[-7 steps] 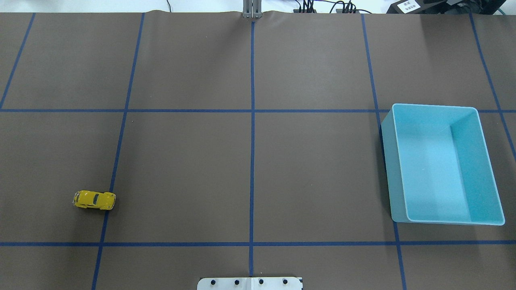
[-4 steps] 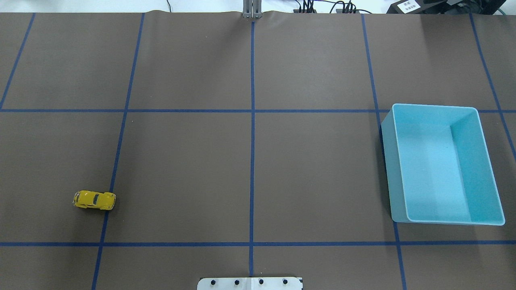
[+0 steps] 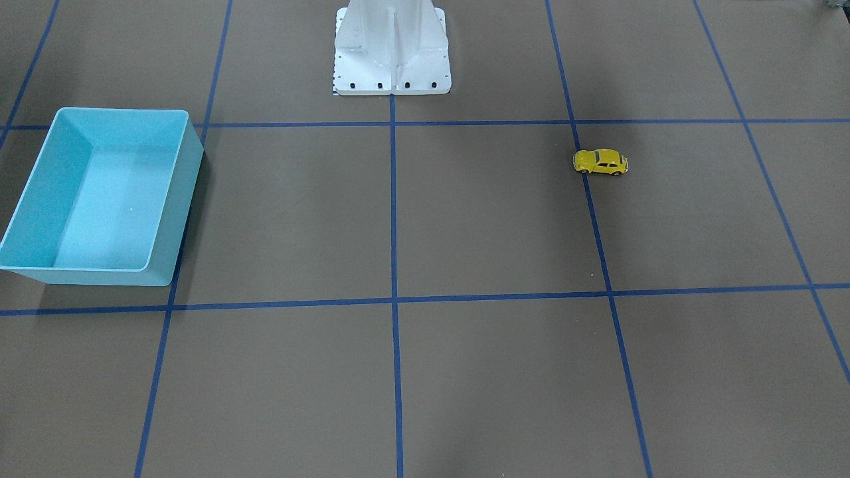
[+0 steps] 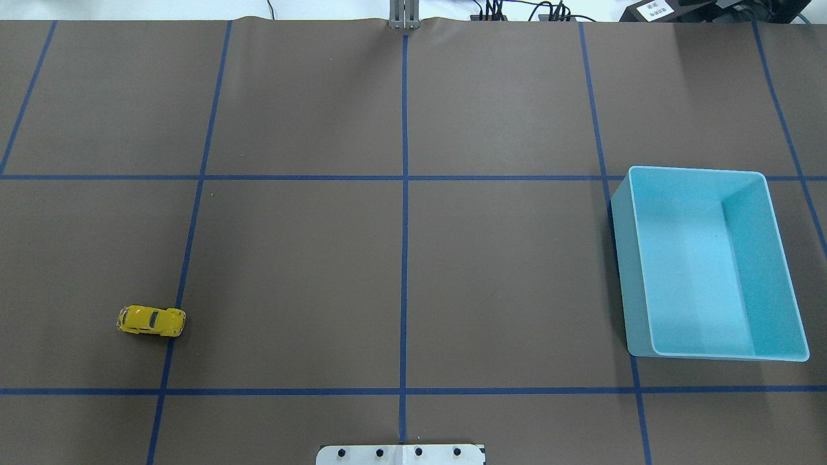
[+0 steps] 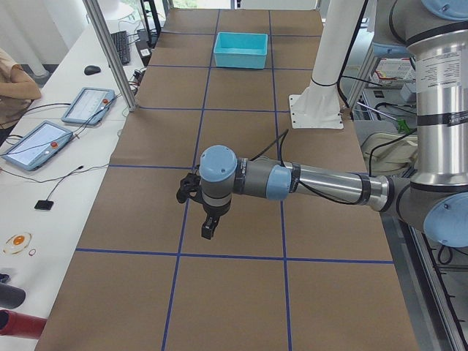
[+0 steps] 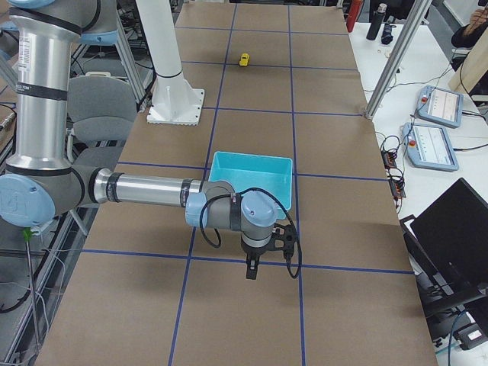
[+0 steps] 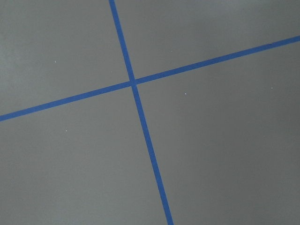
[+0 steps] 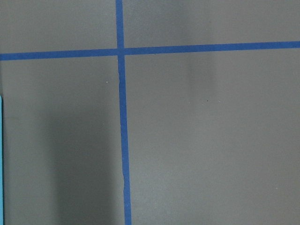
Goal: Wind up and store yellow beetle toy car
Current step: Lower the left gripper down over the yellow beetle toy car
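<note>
Seen from above, the yellow beetle toy car (image 4: 152,321) sits in the lower left of the frame, on its wheels on the brown worktop (image 4: 291,271). Its right end just touches a blue tape line (image 4: 188,252). Far over at the right edge stands the blue bin (image 4: 620,278), with nothing in it.

No arm shows there. In the side views my left arm (image 5: 322,184) and my right arm (image 6: 145,188) hang over the worktop, tips pointing down. I see nothing in my left jaws or my right jaws, but I cannot tell how wide they are open.

I think the step now is to go to the car. It is on my left side, so my left arm should go. I should come straight down over the roof and turn my jaws so they close on the two long sides, not on nose and tail. The car is tiny and shiny and may slip, so I should squeeze softly and low. To wind it, the wheels likely must stay pressed on the worktop while I pull it back, so I should not lift it first.

Next to the picture from a second ago, the car is in the same spot and so is the bin. Nothing on the worktop has moved.
</note>
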You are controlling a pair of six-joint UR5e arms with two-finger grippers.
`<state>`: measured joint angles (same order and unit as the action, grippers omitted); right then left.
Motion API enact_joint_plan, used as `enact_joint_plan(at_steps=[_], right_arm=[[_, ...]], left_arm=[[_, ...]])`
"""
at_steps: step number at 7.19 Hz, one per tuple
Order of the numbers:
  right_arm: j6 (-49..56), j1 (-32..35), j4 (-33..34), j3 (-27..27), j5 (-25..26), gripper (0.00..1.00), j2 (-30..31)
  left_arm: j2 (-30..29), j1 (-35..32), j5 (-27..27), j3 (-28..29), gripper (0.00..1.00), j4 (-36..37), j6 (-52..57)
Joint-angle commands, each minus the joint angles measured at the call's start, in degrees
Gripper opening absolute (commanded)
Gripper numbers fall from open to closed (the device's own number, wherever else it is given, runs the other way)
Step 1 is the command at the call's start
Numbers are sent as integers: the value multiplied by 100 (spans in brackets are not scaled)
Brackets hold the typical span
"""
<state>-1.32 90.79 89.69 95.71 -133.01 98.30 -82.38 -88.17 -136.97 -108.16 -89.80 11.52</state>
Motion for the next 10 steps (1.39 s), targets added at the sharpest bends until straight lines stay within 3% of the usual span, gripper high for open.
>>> enact_joint_plan(at_steps=[1, 4, 6, 8, 10], right_arm=[[9, 0, -4, -114, 3, 100, 22], [-26, 0, -4, -105, 20, 100, 5], [-53, 0, -4, -114, 12, 100, -4], [-18, -9, -4, -105, 12, 100, -39], [-35, 0, -4, -105, 55, 100, -74]], left_arm=[[-129, 762, 48, -519, 100, 42, -18], [-373, 2220, 651, -1346, 100, 68, -18], [-691, 3107, 1014, -1514, 100, 68, -18], [-806, 4232, 1863, -1926, 100, 286, 0], [-779, 5567, 3065, -2462, 100, 716, -9]])
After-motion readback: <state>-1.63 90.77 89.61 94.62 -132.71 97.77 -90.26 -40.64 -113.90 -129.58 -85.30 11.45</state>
